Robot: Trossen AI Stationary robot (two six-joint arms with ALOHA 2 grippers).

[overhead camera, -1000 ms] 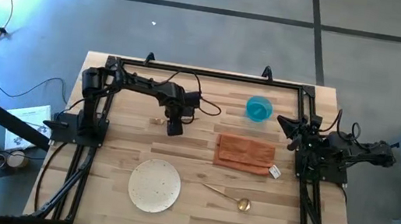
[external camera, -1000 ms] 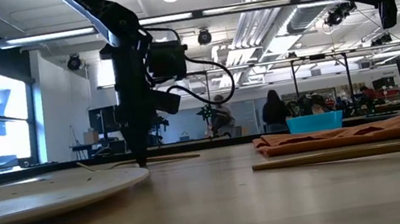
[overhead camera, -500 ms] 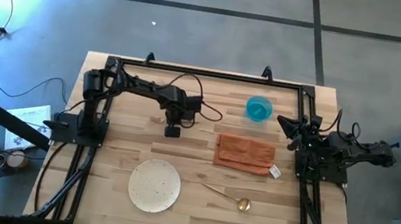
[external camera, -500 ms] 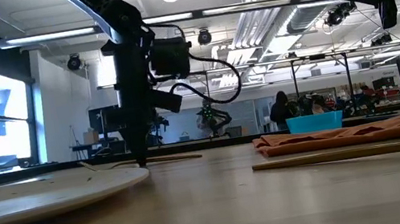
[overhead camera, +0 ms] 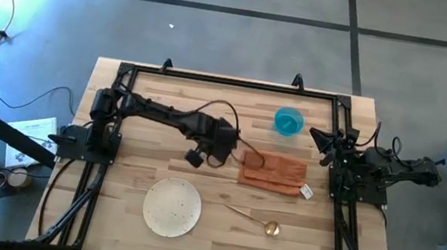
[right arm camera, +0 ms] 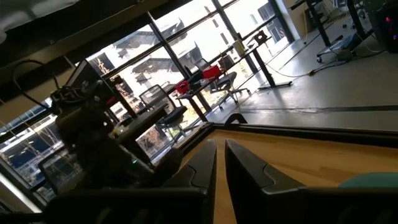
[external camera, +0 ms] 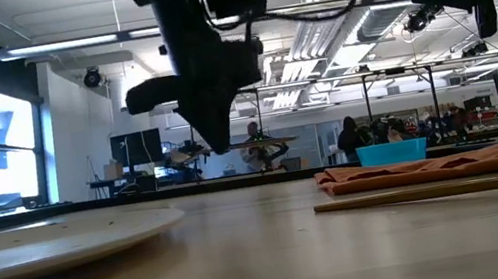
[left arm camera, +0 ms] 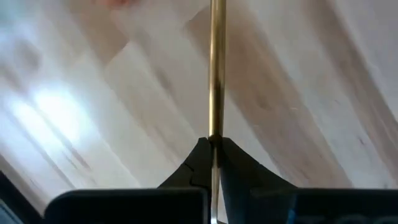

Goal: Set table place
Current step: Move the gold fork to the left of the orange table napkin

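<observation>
My left gripper (external camera: 219,144) hangs over the middle of the table (overhead camera: 139,166), shut on the gold fork (external camera: 265,142), which is lifted off the wood. To its right lies the folded rust-orange napkin (overhead camera: 272,171), with the blue bowl (overhead camera: 288,122) beyond it. The speckled white plate (overhead camera: 172,207) and the gold spoon (overhead camera: 256,221) rest flat near the front edge. My right gripper (right arm camera: 221,163) waits at the right edge, shut on nothing. My left gripper pinches the fork's slim handle (left arm camera: 215,127) between its two fingertips (left arm camera: 200,152). The fingers come from above, pointing down, and lie across the handle. The fork lies about level, clear of the table, and most of its length sticks out to one side of the fingers.
A black rail frame (overhead camera: 229,82) borders the tabletop. A white tag (overhead camera: 306,191) sticks out at the napkin's near right corner. Bare wood lies between the plate and the napkin. People and desks show in the room beyond the far edge.
My left gripper has taken the fork up from the wood at the far left. It has risen and swung toward the table's right edge and the napkin, turning as it went. The fork is now lifted clear and level. The right arm has kept still.
</observation>
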